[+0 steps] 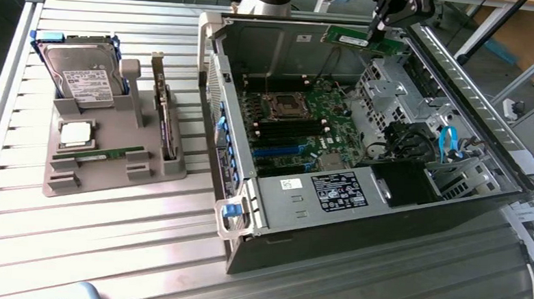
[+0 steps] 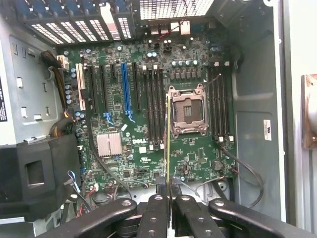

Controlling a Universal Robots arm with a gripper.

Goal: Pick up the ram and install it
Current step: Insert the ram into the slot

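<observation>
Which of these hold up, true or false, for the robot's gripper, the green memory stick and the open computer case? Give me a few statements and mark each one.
1. The black gripper is shut on the long, thin green ram stick, holding it above the open grey metal computer case. True.
2. The ram is seated in a slot on the green motherboard. False: it is in the air, clamped between the fingers.
3. The square metal processor socket on the motherboard is empty. True.
4. The silver hard drive lies inside the case. False: it stands in the grey plastic holder outside the case, on the exterior view's left.
</observation>
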